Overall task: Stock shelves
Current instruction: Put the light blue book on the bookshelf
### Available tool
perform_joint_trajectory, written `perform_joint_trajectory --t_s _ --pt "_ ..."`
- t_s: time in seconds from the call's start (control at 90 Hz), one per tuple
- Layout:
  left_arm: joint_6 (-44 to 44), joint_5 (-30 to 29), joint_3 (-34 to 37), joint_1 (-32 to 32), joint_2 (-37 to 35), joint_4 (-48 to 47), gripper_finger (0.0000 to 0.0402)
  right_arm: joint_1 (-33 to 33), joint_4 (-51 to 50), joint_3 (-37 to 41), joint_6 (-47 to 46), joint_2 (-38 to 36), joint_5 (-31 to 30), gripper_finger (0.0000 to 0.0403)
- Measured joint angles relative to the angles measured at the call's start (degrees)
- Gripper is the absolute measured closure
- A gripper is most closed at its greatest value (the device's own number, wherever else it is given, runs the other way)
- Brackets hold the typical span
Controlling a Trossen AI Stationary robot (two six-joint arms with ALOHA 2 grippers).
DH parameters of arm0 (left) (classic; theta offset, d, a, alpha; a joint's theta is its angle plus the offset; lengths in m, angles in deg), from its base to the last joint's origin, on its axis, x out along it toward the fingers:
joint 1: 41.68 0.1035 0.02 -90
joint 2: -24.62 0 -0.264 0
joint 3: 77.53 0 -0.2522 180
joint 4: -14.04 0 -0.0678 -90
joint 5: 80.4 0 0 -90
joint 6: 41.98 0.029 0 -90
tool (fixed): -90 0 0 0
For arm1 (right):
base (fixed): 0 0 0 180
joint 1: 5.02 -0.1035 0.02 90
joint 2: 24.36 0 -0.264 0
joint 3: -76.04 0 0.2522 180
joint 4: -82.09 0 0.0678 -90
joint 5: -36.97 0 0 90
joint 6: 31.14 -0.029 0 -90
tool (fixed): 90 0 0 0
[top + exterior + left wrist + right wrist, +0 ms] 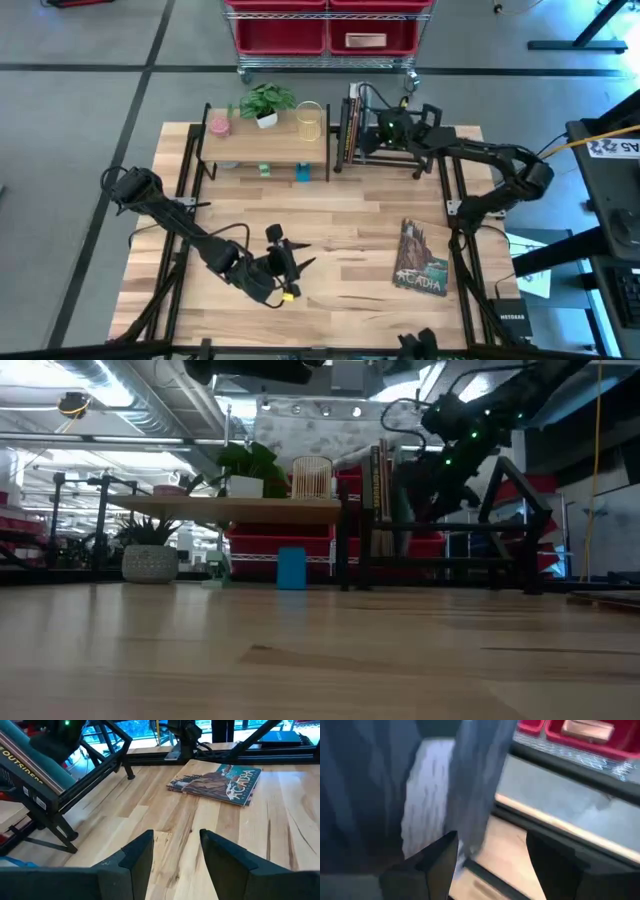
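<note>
Books upright in rack (385,150), table's back, just right of centre.
Right gripper (385,128) released at rack's books (350,125); left gripper (290,258) released near front edge.

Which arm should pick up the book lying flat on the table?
Probably right: the flat book lies on its side of the table. The right tool is up at the black book rack.

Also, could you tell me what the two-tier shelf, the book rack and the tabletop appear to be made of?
The two-tier shelf with the pale top looks like light matte wood on thin black legs, probably metal. The black open-frame book rack seems to be painted metal bar, judging by its slim straight members. The pale plank tabletop shows grain and jointed strips, likely sealed butcher-block wood, with a faint sheen in the low view.
</note>
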Motion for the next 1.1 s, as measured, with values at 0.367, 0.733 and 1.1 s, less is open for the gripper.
perform_joint_trajectory --t_s 0.367,0.733,1.1 --pt "0.00 0.02 0.00 -0.03 0.01 -0.04 0.0249 -0.09 2.44 0.07 6.52 0.98 4.32 0.0182" --pt "0.01 0.02 0.00 0.00 0.01 -0.08 0.0249 -3.05 -15.74 0.05 15.43 -14.08 -1.21 0.0182" --pt "0.00 0.02 0.02 0.02 0.00 -0.04 0.0249 -21.76 -28.73 1.01 33.92 -16.30 -5.18 0.0182"
